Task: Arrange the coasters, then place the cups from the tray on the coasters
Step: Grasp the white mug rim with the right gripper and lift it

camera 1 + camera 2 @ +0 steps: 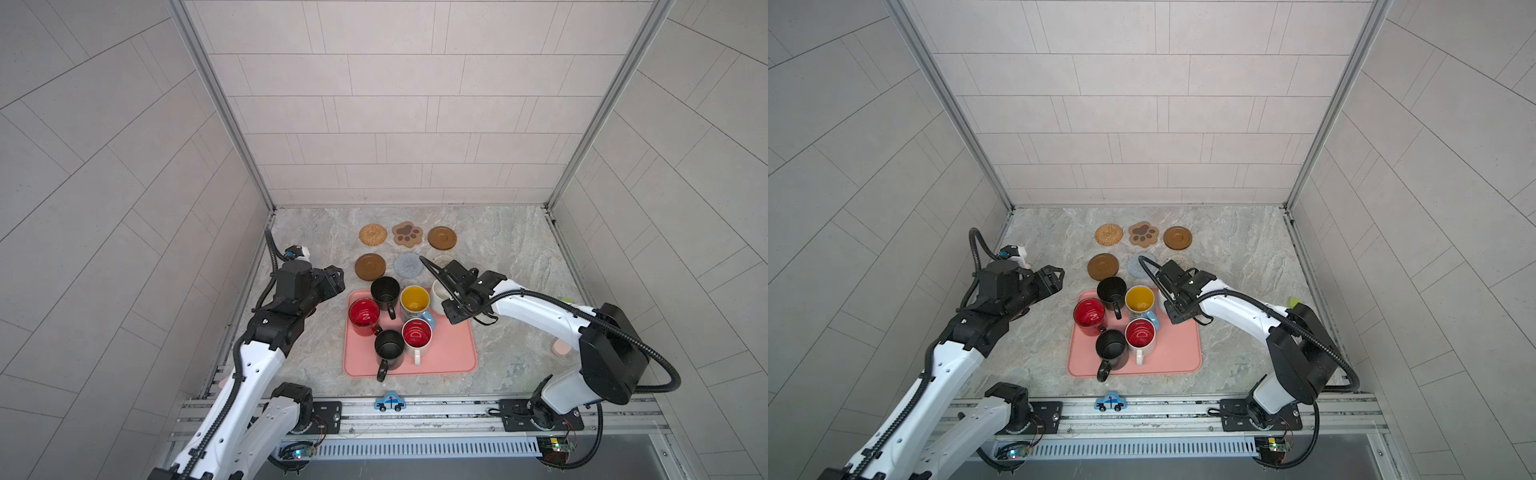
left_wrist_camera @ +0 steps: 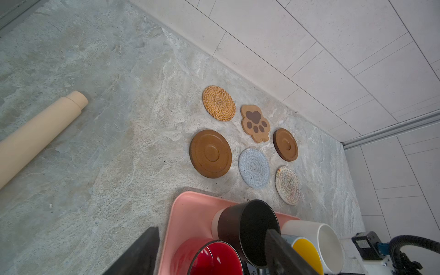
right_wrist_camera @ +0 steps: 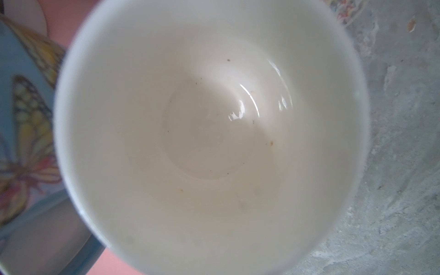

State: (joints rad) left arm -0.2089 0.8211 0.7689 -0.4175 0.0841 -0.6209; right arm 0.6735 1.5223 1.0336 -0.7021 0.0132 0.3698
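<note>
- Six coasters lie flat on the table (image 1: 511,249) behind the tray (image 1: 453,353), in two rows of three.
- Back row: woven coaster (image 1: 372,234), paw coaster (image 1: 407,234), wooden coaster (image 1: 442,237).
- Nearer row: second wooden coaster (image 1: 370,267), grey-blue coaster (image 1: 408,265), cream coaster (image 2: 288,185).
- I judge the arranging done.
- No coaster carries a cup yet.
- Five cups stand on the tray: far black cup (image 1: 385,291), red cup (image 1: 364,315), blue cup (image 1: 414,301), red-lined white cup (image 1: 417,334), near black cup (image 1: 389,349).
- My right jaws are closed at the cream-white cup (image 3: 209,133), at the tray's far right corner. The contact is hidden, so I cannot tell whether I hold it.
- My left jaws stand wide apart and empty, just left of the tray.
- All six placements are left to do.
</note>
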